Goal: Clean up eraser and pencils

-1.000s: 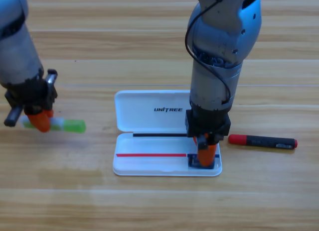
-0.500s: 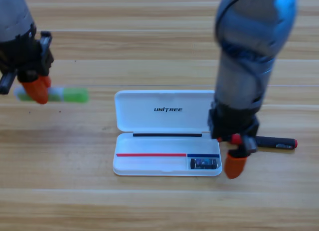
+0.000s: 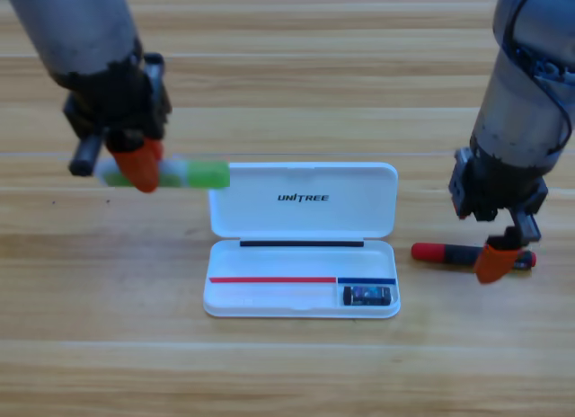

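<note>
The pale mint-white pencil (image 3: 193,174) with the green end hangs above the table, held level with my left gripper (image 3: 139,168) shut on it. Its green end reaches the left edge of the white case's lid (image 3: 359,188). The eraser (image 3: 367,296) lies in the small lower right compartment of the case's tray (image 3: 269,302). The black pencil with red ends (image 3: 445,252) lies flat on the table just right of the case. My right gripper (image 3: 497,261) points down over that pencil's right end and hides part of it.
The open white case sits mid-table, lid hinged back toward the arms. The left arm fills the upper left corner and the right arm the upper right. Bare wood lies along the front of the table.
My left gripper has carried the green-ended pencil up and right, to the case's lid. The right gripper has left the eraser in the case and moved right over the black pencil.
</note>
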Action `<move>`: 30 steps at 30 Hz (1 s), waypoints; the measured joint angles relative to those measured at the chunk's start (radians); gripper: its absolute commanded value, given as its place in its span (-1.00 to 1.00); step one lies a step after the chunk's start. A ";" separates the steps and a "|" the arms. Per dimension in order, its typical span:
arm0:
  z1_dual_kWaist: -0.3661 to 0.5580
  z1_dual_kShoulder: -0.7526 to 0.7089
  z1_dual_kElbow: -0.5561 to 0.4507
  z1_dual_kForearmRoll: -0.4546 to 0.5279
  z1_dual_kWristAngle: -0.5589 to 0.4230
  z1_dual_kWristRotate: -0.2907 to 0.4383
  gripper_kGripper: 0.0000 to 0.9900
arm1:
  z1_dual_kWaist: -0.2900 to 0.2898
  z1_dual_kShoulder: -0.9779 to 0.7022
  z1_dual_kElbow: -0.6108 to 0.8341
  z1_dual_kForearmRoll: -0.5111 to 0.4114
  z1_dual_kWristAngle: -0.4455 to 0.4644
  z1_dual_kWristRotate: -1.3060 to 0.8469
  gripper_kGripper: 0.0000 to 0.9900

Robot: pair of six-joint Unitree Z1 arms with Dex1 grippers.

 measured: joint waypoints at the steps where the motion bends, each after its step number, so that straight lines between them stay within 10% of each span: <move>1: -0.010 0.016 -0.007 0.000 -0.004 -0.010 -1.00 | -0.016 0.012 0.000 -0.007 -0.002 -0.006 0.82; 22: -0.118 0.263 -0.105 -0.060 -0.068 -0.083 -1.00 | -0.087 0.174 -0.007 -0.049 0.016 -0.141 0.83; 26: -0.118 0.292 -0.105 -0.082 -0.068 -0.083 -1.00 | -0.091 0.178 -0.014 -0.058 0.016 -0.147 0.50; 30: -0.118 0.317 -0.104 -0.121 -0.068 -0.085 -1.00 | -0.096 0.182 -0.020 -0.061 0.016 -0.162 -0.68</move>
